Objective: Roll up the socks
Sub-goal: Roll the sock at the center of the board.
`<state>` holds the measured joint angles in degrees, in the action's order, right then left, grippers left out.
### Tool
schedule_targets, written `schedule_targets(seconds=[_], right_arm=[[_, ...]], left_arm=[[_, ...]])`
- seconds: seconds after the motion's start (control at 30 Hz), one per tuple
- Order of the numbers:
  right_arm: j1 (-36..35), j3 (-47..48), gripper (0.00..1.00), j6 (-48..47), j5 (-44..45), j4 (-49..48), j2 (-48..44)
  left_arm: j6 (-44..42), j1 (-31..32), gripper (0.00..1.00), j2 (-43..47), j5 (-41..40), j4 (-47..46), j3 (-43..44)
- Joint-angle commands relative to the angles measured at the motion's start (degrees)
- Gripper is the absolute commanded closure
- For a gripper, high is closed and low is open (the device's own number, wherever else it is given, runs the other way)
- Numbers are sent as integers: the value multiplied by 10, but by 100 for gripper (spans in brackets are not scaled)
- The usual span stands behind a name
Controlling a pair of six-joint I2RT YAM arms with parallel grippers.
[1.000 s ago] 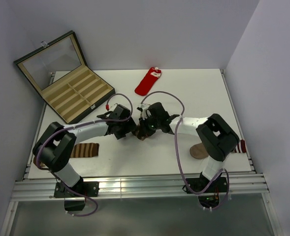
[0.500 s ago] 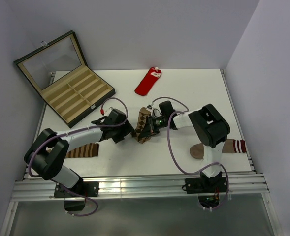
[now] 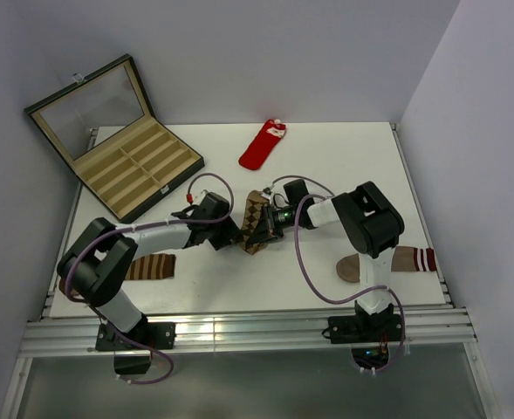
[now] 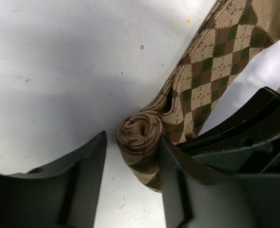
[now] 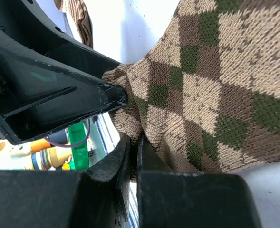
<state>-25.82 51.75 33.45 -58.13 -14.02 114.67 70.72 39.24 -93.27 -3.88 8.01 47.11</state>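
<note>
The argyle sock (image 3: 255, 215) lies mid-table with its near end rolled up. In the left wrist view the rolled end (image 4: 140, 138) sits between the open jaws of my left gripper (image 4: 132, 183), and the right finger (image 4: 175, 173) touches the roll. My left gripper (image 3: 233, 234) is just left of the sock. My right gripper (image 3: 265, 229) is on the sock's right side. In the right wrist view it (image 5: 134, 148) is pinched shut on the sock's (image 5: 211, 90) edge fabric. The red sock with a white cuff (image 3: 262, 146) lies flat at the table's far edge, untouched.
An open display case (image 3: 121, 144) stands at the back left. A brown-and-cream striped sock (image 3: 150, 266) lies near the left arm. A plain tan-brown sock (image 3: 353, 268) and a striped cuff (image 3: 418, 258) lie by the right arm's base.
Both grippers stayed low over the table and the argyle sock now shows stretched between them. In the last half second the left gripper moved right, closer to the rolled end.
</note>
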Motion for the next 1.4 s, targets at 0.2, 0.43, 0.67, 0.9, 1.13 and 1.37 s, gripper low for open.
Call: schedule_targets(seconds=[0.2,0.43,0.67,0.9,1.13,1.37], right_arm=[[2,-19,95,-54,101,42,-16],[-41,-41,64,-122,210,69,-144],[-128,-103,53,-214,472,47,-294],[-202,-108,51,-280,572,33,-302],[-237,-99,52,-299,579,39,-263],[-262,-82,55,-310,612,70,-220]], left_arm=[[-5,12,76,-40,11,31,26],[-23,15,95,-53,2,54,51],[-41,15,99,-53,-9,68,67],[-45,16,100,-56,-8,73,74],[-41,15,100,-54,-9,73,72],[-33,15,99,-57,-7,71,76]])
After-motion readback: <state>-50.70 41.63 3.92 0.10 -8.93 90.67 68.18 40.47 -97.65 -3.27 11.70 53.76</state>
